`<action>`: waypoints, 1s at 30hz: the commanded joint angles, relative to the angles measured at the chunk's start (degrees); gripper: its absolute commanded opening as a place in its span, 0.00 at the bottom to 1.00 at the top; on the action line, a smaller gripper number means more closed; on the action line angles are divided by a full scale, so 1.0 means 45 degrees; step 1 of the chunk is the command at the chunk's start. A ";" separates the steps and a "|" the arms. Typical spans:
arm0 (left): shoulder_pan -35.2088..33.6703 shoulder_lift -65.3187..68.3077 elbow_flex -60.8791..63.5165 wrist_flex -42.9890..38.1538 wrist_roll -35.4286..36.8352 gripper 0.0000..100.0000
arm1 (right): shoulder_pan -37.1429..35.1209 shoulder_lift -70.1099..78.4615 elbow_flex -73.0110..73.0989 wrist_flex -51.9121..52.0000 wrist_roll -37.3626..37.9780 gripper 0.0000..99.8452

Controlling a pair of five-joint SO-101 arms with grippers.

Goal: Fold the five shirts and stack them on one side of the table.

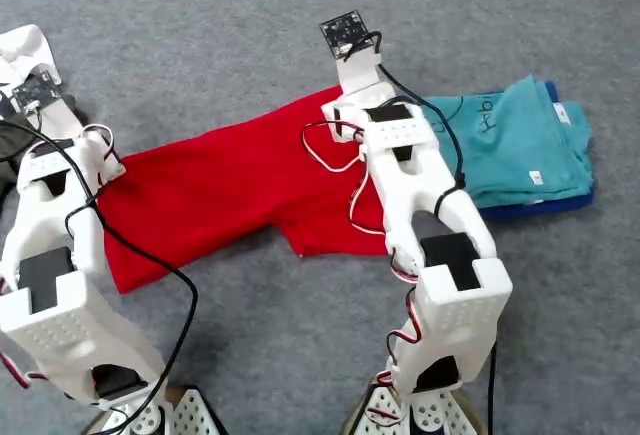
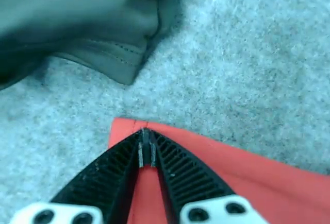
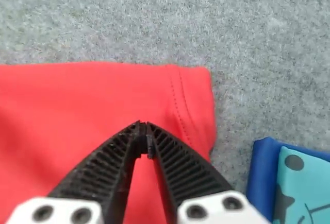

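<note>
Left claw (image 2: 146, 152) and right claw (image 3: 144, 139) — both clenched on red shirt (image 1: 220, 195).

Open grey carpet (image 1: 200, 45) beyond red shirt (image 1: 220, 195), teal stack (image 1: 520, 145) at right, dark garment (image 2: 77, 18) at left

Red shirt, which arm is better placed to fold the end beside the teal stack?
Right: the right tool sits on the red shirt near that hem; the left tool is at the opposite corner.
</note>
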 commanded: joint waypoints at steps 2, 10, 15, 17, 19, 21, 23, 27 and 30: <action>-0.0156 -0.0088 -0.0645 0.0078 0.0039 0.02 | 0.0127 -0.0010 -0.0674 0.0059 0.0176 0.00; -0.0156 -0.0049 -0.0645 0.0098 0.0039 0.02 | 0.0127 -0.0010 -0.0654 0.0078 0.0176 0.00; -0.0156 -0.0049 -0.0645 0.0098 0.0039 0.02 | 0.0147 -0.0010 -0.0615 0.0117 0.0176 0.00; -0.0156 -0.0029 -0.0645 0.0098 0.0039 0.02 | 0.0186 -0.0010 -0.0615 0.0137 0.0176 0.00; -0.0176 -0.0029 -0.0606 0.0117 0.0039 0.02 | 0.0186 -0.0010 -0.0596 0.0156 0.0176 0.00; -0.0215 -0.0049 -0.0547 0.0117 0.0039 0.02 | 0.0186 -0.0010 -0.0596 0.0391 0.0176 0.00; -0.0215 -0.0049 -0.0527 0.0117 0.0039 0.02 | 0.0147 -0.0010 -0.0596 0.0567 0.0176 0.00; -0.0234 -0.0049 -0.0508 0.0137 0.0039 0.02 | 0.0186 -0.0010 -0.0596 0.0742 0.0176 0.00; -0.0234 -0.0049 -0.0547 0.0137 0.0039 0.02 | 0.0186 -0.0010 -0.0596 0.0801 0.0176 0.00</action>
